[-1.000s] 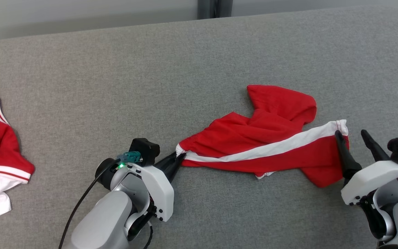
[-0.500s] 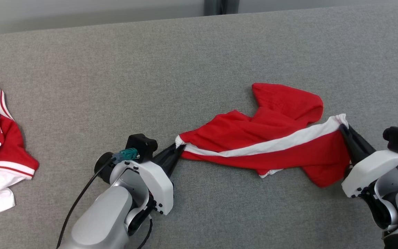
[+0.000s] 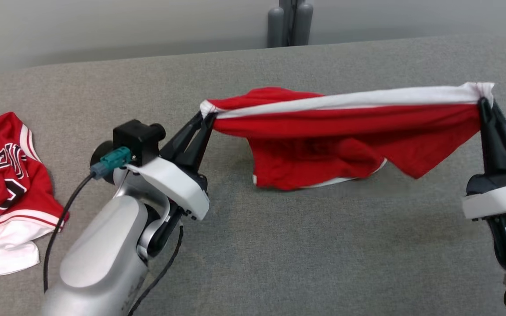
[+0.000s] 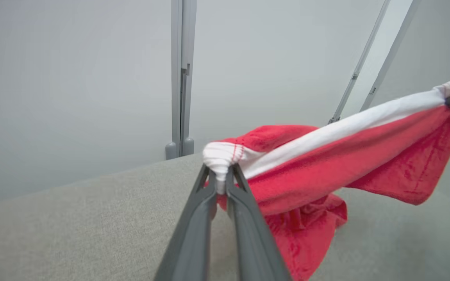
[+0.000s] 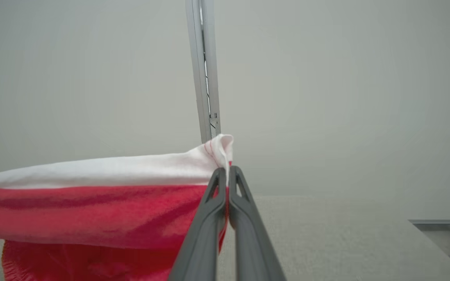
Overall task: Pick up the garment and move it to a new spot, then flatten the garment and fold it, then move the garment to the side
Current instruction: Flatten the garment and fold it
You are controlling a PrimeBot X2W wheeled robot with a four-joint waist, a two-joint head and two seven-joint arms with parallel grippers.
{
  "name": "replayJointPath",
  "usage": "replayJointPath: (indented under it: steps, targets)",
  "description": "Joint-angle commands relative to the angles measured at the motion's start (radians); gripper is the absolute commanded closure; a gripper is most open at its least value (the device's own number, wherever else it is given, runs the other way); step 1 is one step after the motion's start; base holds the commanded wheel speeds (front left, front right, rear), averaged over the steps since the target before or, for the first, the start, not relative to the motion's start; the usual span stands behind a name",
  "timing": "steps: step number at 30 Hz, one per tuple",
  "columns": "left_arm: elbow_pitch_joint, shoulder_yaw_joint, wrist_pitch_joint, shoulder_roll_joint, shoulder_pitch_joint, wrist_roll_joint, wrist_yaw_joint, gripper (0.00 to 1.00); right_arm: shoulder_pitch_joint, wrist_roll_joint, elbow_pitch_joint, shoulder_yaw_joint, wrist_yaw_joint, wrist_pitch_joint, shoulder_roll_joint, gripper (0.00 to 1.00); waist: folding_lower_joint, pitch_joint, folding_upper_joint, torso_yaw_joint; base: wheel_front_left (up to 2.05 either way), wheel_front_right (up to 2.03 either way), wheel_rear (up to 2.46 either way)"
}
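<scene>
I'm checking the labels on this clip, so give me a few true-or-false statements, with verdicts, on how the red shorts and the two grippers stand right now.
1. The left gripper and the right gripper are each shut on one end of the red shorts. True.
2. The red shorts lie flat on the grey surface. False: they are held up, stretched between the grippers, with red cloth sagging below.
3. The white stripe runs along the top edge from one gripper to the other. True.
4. The jersey lies at the robot's right. False: it lies crumpled on the grey surface at the robot's left.
</scene>
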Motion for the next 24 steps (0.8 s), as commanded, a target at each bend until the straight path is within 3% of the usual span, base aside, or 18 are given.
replayJointPath:
  steps: [1,7,13,20,24]
  targets:
    - [-0.023,0.012,0.007,0.01,-0.032,-0.003,0.008,1.0,-0.018,-0.009,-0.023,-0.011,0.0,-0.015,-0.002,1.0,0.0,-0.021,0.0,0.016,0.0,0.0,0.0]
    - [-0.144,0.039,0.064,0.031,-0.13,-0.013,0.014,1.0,-0.097,-0.029,-0.124,-0.037,0.0,-0.027,-0.018,1.0,0.0,-0.062,0.0,0.033,0.0,0.0,0.0]
    - [-0.225,0.078,0.141,0.061,-0.239,-0.008,0.05,1.0,-0.187,-0.027,-0.17,-0.068,0.0,0.024,-0.027,1.0,0.0,-0.088,0.0,0.04,0.0,0.0,0.0]
    - [-0.243,0.097,0.171,0.069,-0.303,-0.007,0.072,1.0,-0.254,-0.003,-0.124,-0.069,0.0,0.069,-0.023,1.0,0.0,-0.068,0.0,0.043,0.0,0.0,0.0]
    - [-0.192,0.1,0.162,0.058,-0.35,-0.013,0.061,1.0,-0.321,0.015,-0.069,-0.064,0.0,0.073,-0.022,1.0,0.0,-0.02,0.0,0.042,0.0,0.0,0.0]
